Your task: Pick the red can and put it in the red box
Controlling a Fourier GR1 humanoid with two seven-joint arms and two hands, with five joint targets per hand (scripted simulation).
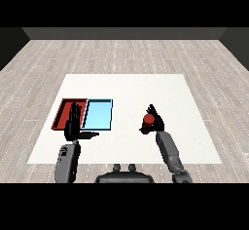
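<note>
So, right hand point(154, 119) was open round the red can point(148, 121), which stood on the white table point(131, 87), well to the right of the light blue tray point(98, 114). Can looked upright, though the fingers hid part of it. Red tray point(63, 113) sat touching the blue tray's left edge. Left hand point(74, 122) hung over the red tray's right side, fingers straight and pointing away, thumb stuck out toward the blue tray, holding nothing.
</note>
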